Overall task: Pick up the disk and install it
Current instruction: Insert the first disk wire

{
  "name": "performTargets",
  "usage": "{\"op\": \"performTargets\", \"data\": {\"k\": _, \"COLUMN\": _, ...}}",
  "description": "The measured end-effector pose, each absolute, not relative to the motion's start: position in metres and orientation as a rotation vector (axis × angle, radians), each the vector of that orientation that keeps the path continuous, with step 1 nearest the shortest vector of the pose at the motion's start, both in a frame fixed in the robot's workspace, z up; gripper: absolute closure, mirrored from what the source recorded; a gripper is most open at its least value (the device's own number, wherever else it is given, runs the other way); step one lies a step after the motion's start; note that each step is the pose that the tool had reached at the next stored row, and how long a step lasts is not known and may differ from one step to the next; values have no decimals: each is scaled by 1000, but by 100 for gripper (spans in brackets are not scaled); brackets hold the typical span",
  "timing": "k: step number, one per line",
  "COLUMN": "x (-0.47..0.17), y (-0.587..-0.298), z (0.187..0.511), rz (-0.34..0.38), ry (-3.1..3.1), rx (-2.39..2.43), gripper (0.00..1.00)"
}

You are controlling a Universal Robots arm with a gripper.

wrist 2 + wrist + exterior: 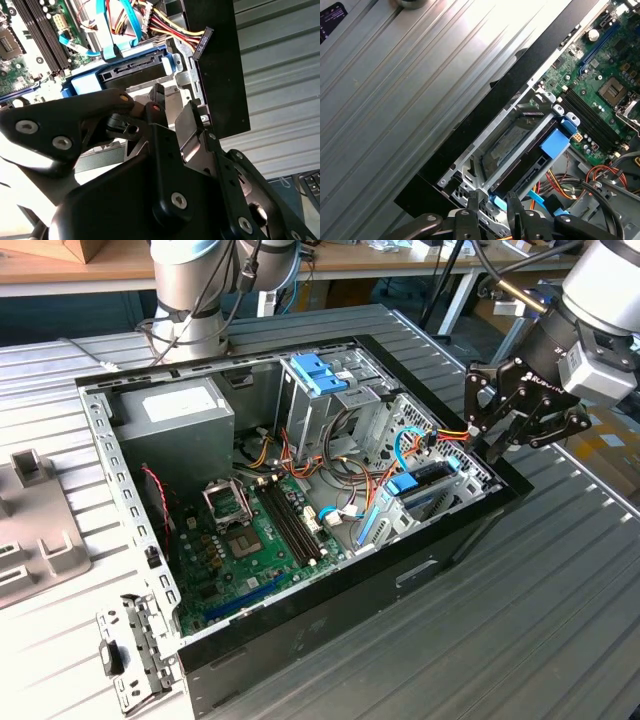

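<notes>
Disk sits in the drive bay at the case's corner on the exterior view's right, with the gripper just beside it above the case edge. In the second wrist view the disk lies beyond the fingers, which I judge nearly closed and empty. In the first wrist view the blue tab shows; pressing squarely along the bay's rails would seat it best.
</notes>
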State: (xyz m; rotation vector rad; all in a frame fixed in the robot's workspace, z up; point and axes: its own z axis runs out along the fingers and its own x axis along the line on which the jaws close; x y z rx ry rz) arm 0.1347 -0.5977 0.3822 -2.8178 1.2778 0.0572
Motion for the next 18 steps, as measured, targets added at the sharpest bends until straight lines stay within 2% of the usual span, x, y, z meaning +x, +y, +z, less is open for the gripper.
{"op": "performTargets", "data": {"k": 18, "x": 140, "y": -597, "z": 381, "rz": 52, "ry": 1277, "rx": -2817, "gripper": 64}}
